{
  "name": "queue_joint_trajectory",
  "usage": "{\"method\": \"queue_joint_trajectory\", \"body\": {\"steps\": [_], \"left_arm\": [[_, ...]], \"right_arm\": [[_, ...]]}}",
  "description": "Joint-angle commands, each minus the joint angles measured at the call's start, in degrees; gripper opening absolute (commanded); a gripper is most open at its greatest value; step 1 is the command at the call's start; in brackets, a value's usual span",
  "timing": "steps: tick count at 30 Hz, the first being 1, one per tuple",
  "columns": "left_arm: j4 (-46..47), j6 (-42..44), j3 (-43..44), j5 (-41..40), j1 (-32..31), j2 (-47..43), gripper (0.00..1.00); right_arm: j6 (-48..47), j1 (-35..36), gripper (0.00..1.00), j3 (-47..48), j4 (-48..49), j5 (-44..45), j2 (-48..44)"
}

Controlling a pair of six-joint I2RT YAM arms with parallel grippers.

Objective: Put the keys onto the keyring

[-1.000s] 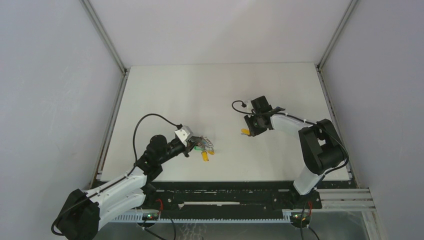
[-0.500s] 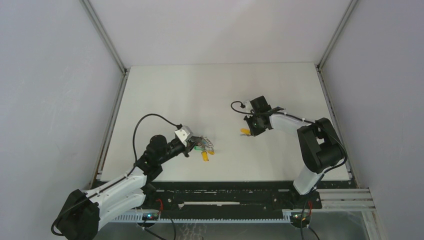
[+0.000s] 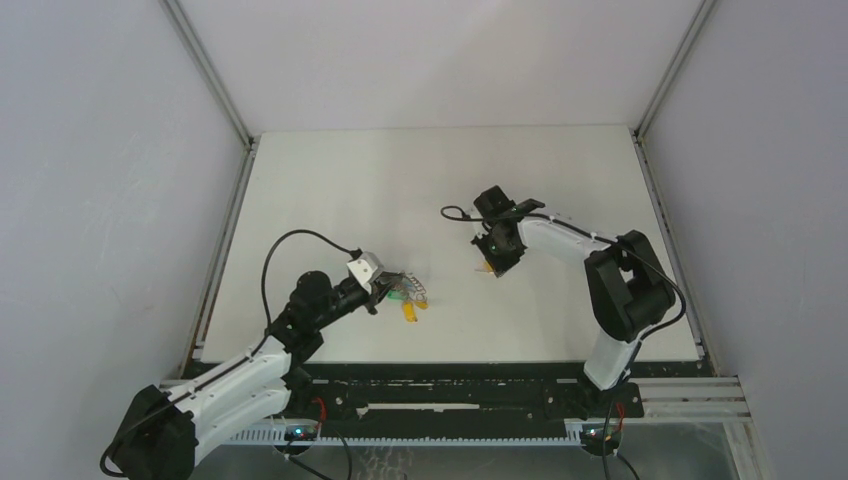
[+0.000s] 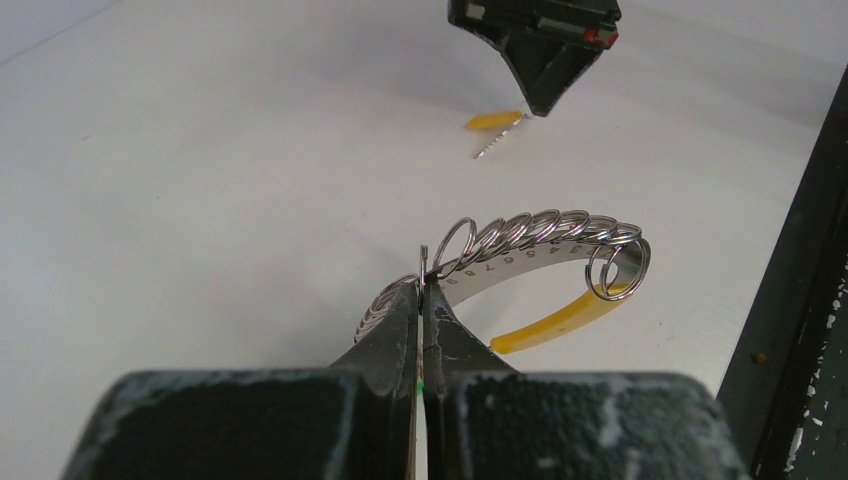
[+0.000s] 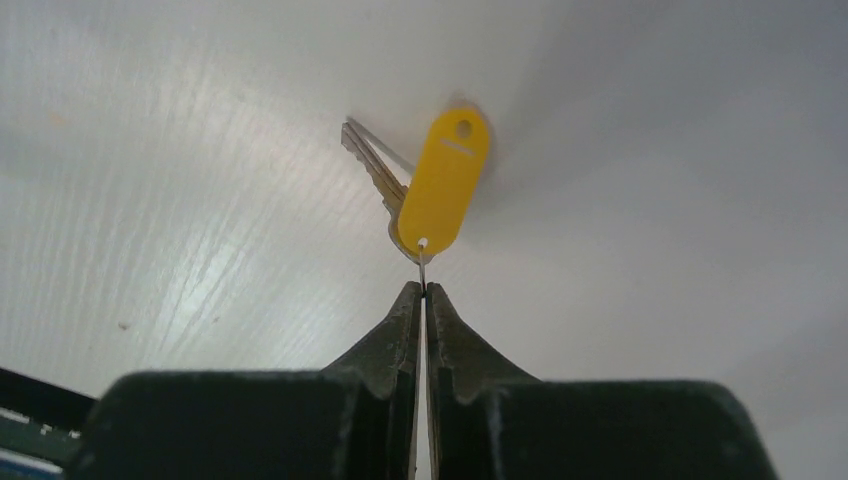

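Fig. My right gripper [image 5: 424, 289] has just pinched shut on the yellow-tagged key [image 5: 445, 180], which lies on the table [image 3: 350, 180]. My left gripper [image 4: 421, 300] stays clamped on the keyring [image 4: 540, 232] nearby. I judge lifting comes next.

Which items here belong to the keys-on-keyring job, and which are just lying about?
Job: keyring, pinched by left end effector; key with yellow tag, pinched by right end effector.
Not part of it: table, black rail.

Keyring [image 4: 520, 262] shiny silver metal; key [image 5: 372, 167] dull metal, tag [image 5: 445, 180] smooth yellow plastic; table [image 3: 400, 180] matt white.
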Motion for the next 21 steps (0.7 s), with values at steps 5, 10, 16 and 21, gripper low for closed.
{"method": "queue_joint_trajectory", "body": {"steps": [5, 10, 16, 21], "left_arm": [[2.28, -0.35, 1.46, 0.07, -0.24, -1.8, 0.0], [2.14, -0.39, 1.42, -0.07, -0.26, -2.03, 0.0], [2.11, -0.35, 1.46, -0.01, -0.33, -1.96, 0.0], [2.09, -0.28, 1.45, -0.37, -0.33, -1.86, 0.0]], "right_arm": [[3.25, 4.05, 0.0, 7.02, -18.12, -1.82, 6.88], [3.52, 5.15, 0.0, 8.58, -19.52, -2.39, 9.48], [3.57, 6.18, 0.0, 9.28, -19.11, -1.97, 11.85], [3.86, 6.85, 0.13, 9.41, -17.77, -1.34, 9.28]]}}
